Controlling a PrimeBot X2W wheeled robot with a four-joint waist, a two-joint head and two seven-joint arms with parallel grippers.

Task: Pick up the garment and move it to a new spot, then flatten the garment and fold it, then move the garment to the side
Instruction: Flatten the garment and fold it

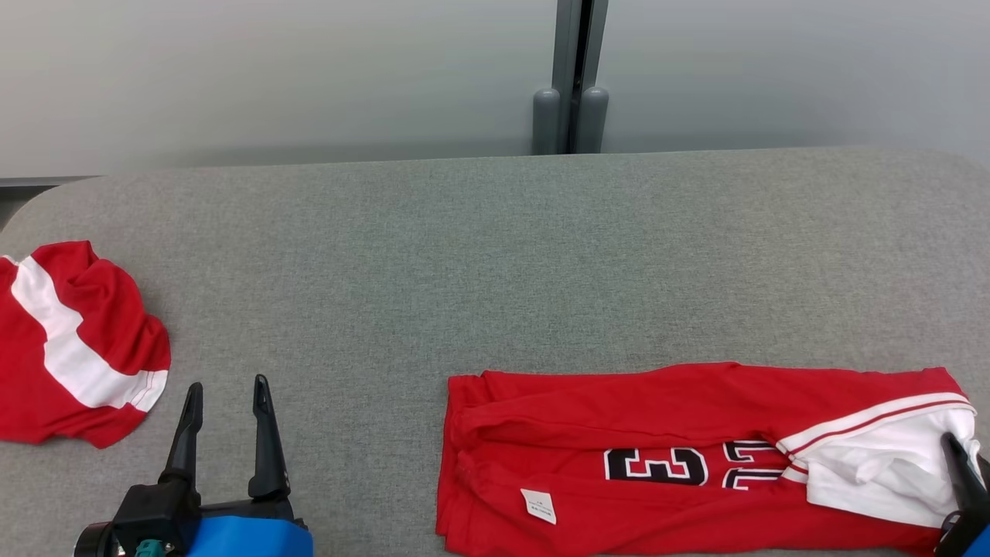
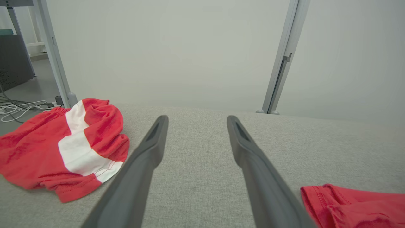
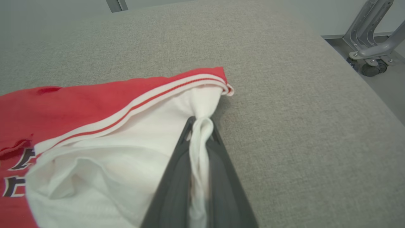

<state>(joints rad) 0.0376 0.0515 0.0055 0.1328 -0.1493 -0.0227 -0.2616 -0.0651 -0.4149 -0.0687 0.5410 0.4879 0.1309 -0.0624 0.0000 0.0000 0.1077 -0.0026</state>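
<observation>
A red jersey point(image 1: 665, 456) with black-and-white numerals and a white panel lies folded along the grey table's near right side. Its white end is pinched between the fingers of my right gripper point(image 1: 955, 449), which is shut on that cloth; the right wrist view shows the white fabric point(image 3: 199, 148) squeezed between the two dark fingers point(image 3: 171, 180). My left gripper point(image 1: 227, 389) hovers open over bare table at the lower left, nothing between its fingers point(image 2: 148, 152). The jersey's red left end point(image 2: 351, 205) lies just to its right.
A second crumpled red-and-white garment point(image 1: 73, 344) sits at the table's left edge point(image 2: 63, 145). The grey fabric table point(image 1: 495, 255) stretches wide behind both. A grey post point(image 1: 571, 77) stands behind the far edge. A wheeled stand point(image 3: 370, 47) stands off the right side.
</observation>
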